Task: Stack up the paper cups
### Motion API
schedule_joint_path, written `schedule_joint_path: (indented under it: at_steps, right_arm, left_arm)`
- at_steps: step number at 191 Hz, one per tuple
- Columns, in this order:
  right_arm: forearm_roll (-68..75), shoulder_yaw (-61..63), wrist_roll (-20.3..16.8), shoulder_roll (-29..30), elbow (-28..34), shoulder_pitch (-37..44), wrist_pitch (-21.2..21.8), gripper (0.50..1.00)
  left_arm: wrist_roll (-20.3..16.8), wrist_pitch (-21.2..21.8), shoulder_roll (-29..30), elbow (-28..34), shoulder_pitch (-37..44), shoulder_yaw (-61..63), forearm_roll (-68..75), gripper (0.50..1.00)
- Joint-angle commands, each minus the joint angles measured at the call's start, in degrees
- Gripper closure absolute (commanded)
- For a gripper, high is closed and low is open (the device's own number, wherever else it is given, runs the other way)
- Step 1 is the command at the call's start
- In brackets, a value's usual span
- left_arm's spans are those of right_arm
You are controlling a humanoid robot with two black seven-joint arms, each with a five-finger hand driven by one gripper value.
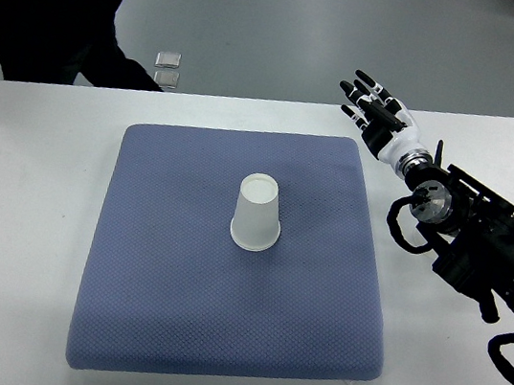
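Inverted cup (258,214) stands mid-pad (148,273), a stable stacking base; right hand (374,108), fingers spread and empty, hovers far right.

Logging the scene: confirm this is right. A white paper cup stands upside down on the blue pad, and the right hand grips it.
Not quite. In the top view the cup stands upside down on the pad, but the right hand is apart from it, fingers spread, holding nothing.

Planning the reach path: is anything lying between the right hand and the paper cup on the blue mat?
Nothing visible does. The right hand hovers open beyond the mat's far right corner, and only bare mat lies between it and the upside-down paper cup.
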Motion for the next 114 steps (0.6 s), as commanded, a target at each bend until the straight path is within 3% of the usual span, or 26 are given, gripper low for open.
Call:
schedule_joint_path:
  at_steps: [1,81,114]
  right_arm:
    - [-0.1,0.0,0.0,0.0,0.1,0.0,0.0,0.585]
    - [-0.9,-0.7,0.0,-0.8,0.2,0.2,1.7,0.583]
    - [-9.8,-4.2,-0.1,-1.3,1.1,2.8,2.6,0.585]
  left_arm:
    - [0.0,0.0,0.0,0.0,0.0,0.2,0.0,0.5]
    - [0.0,0.0,0.0,0.0,0.0,0.1,0.0,0.5]
    - [0.0,0.0,0.0,-0.1,0.0,0.4,0.0,0.5]
